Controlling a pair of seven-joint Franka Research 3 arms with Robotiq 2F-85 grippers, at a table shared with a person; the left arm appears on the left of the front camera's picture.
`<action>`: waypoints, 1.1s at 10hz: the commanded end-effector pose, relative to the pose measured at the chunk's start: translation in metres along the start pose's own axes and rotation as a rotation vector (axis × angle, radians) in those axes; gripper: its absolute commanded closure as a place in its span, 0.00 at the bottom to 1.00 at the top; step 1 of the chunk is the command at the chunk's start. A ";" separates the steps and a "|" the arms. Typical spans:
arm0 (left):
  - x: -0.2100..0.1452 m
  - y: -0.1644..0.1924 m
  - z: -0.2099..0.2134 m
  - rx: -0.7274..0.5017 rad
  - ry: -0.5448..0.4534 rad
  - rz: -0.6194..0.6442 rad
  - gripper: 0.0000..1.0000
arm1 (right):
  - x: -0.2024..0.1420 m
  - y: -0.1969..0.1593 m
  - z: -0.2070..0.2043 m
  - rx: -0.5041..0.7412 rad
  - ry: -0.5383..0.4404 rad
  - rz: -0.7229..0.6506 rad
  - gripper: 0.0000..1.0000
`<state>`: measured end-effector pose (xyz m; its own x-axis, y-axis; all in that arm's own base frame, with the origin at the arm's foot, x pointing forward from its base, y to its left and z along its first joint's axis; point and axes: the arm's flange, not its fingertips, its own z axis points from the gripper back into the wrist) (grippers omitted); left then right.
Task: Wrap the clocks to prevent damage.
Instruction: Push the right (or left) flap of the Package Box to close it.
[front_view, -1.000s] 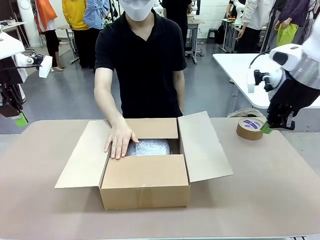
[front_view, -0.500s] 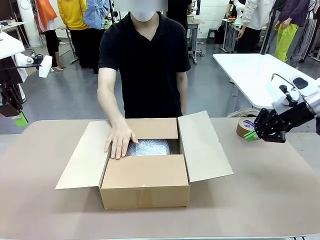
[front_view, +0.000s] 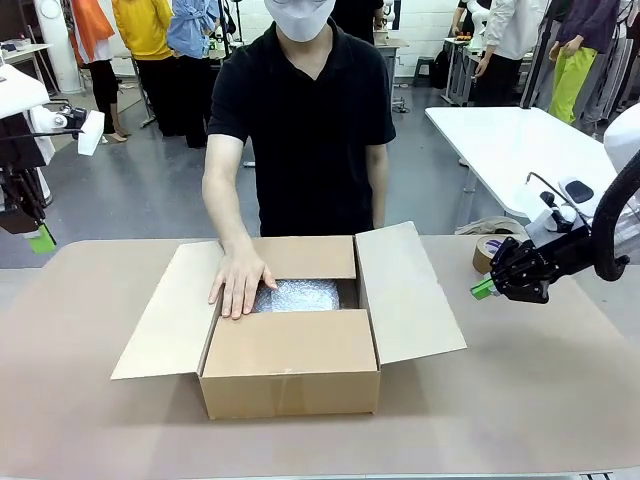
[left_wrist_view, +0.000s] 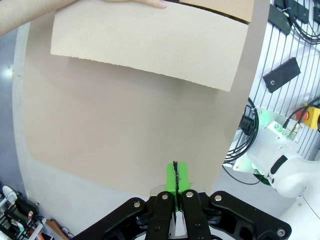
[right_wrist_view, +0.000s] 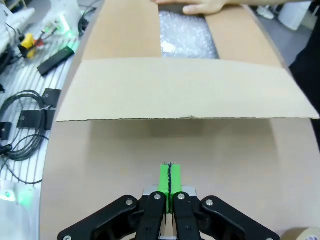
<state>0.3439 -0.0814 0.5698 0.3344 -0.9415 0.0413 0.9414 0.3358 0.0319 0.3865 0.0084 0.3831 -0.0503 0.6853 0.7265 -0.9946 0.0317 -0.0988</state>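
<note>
An open cardboard box (front_view: 290, 355) sits mid-table with a bubble-wrap bundle (front_view: 297, 295) inside; any clocks are hidden. The person's hand (front_view: 240, 280) rests flat on the box's far left edge. My right gripper (front_view: 483, 289) is shut and empty. It hovers low over the table just right of the box's right flap (front_view: 405, 295), pointing at it. In the right wrist view the shut green pads (right_wrist_view: 170, 179) face that flap (right_wrist_view: 185, 90), with the bubble wrap (right_wrist_view: 187, 35) beyond. My left gripper (front_view: 42, 240) hangs shut off the table's far left, and its pads (left_wrist_view: 175, 177) are pressed together.
A roll of brown tape (front_view: 488, 250) lies on the table behind my right gripper, and its edge (right_wrist_view: 300, 234) shows in the right wrist view. The box's left flap (left_wrist_view: 150, 42) sticks out above the tan table (front_view: 540, 390). A white table (front_view: 510, 140) stands at the back right.
My right gripper has swung from pointing down beside the tape roll to pointing left, and has moved lower and nearer the box's right flap. The left arm and the person's hand stayed put.
</note>
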 end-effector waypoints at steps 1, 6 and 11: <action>-0.001 0.001 0.000 0.010 0.003 0.002 1.00 | 0.001 -0.001 0.005 0.000 -0.032 0.039 0.99; -0.001 0.001 0.000 0.010 0.003 0.002 1.00 | -0.004 -0.004 -0.009 -0.051 -0.050 0.028 0.99; -0.001 0.001 0.000 0.010 0.003 0.002 1.00 | -0.024 -0.009 -0.081 -0.030 -0.024 0.074 0.99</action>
<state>0.3438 -0.0815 0.5699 0.3345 -0.9415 0.0411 0.9413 0.3359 0.0323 0.4002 0.0447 0.3254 -0.1072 0.6544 0.7486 -0.9880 0.0140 -0.1537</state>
